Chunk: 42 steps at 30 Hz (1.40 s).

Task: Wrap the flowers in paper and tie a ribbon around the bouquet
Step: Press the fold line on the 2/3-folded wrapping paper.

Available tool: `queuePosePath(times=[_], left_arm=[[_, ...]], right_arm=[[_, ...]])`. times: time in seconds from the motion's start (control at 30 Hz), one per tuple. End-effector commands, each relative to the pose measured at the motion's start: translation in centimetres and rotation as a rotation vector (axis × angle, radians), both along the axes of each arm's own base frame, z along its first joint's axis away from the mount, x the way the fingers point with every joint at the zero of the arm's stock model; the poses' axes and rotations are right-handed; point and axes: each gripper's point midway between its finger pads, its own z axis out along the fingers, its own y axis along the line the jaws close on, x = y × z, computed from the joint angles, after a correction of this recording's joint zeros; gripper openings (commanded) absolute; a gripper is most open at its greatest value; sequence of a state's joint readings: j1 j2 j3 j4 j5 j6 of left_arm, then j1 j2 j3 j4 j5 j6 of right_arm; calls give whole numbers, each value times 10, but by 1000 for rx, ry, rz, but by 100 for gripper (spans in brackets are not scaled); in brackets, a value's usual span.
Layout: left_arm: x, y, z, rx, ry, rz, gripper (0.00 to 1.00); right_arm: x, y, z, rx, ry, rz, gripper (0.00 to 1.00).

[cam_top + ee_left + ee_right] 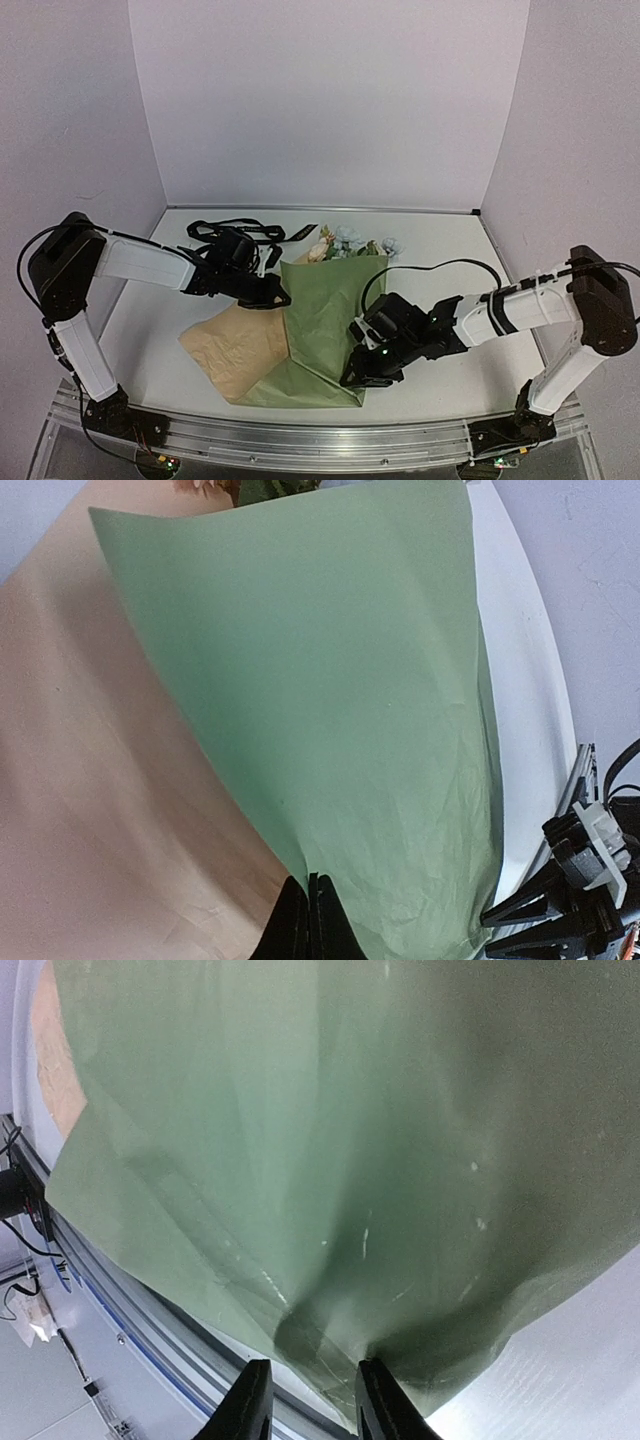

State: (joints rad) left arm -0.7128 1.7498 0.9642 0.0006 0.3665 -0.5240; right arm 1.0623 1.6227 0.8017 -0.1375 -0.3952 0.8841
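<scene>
My left gripper (308, 885), fingers pressed together, pinches the left edge of the large creased olive-green paper sheet (325, 320). My right gripper (314, 1365) stands spread at its near corner, with white tabletop (440, 240) open to the right.

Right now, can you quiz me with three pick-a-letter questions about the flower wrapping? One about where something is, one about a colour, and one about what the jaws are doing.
1. Where is the ribbon?
A) at the back left of the table
B) tied round the paper
C) in the right jaws

2. What colour is the paper where it lies left of its green flap?
A) red
B) tan-peach
C) white

3. How are the left jaws?
A) wide open
B) out of sight
C) shut on the paper's edge

Answers:
1 A: it lies loose beyond the left arm.
2 B: the top view shows that part as tan-peach.
3 C: the left wrist view shows them closed where the green flap's tip meets them.
</scene>
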Motion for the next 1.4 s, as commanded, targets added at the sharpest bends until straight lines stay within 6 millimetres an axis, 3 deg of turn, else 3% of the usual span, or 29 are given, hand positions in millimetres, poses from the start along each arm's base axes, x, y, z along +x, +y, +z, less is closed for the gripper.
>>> queuePosePath(times=[0.0, 0.27, 0.43, 0.57, 0.67, 0.8, 0.9, 1.0, 1.13, 1.37], left_arm=[[10, 5, -7, 30, -17, 34, 0], [18, 9, -22, 78, 11, 54, 0], [21, 8, -20, 74, 12, 46, 0], [21, 1, 8, 36, -38, -2, 3], [15, 1, 38, 44, -104, -17, 18], [-4, 0, 62, 111, -173, -6, 34], [-26, -9, 65, 156, -198, -20, 37], [-54, -31, 61, 144, -181, -82, 35], [-80, -58, 39, 84, -127, -158, 22], [-105, -70, -8, 46, -7, -225, 2]], right_arm=[[3, 1, -11, 6, -20, -41, 30], [-4, -14, -19, -4, -17, -50, 31], [-8, -18, -29, -27, 3, -56, 32], [-5, -15, -23, -12, -9, -59, 32], [-4, -11, -21, -7, 3, -67, 32], [-5, -7, -25, -13, 30, -77, 31], [-5, -6, -25, -13, 34, -80, 31], [-4, -5, -24, -10, 37, -84, 31], [-4, -4, -23, -9, 40, -92, 31], [-1, -5, -17, 2, 30, -113, 31]])
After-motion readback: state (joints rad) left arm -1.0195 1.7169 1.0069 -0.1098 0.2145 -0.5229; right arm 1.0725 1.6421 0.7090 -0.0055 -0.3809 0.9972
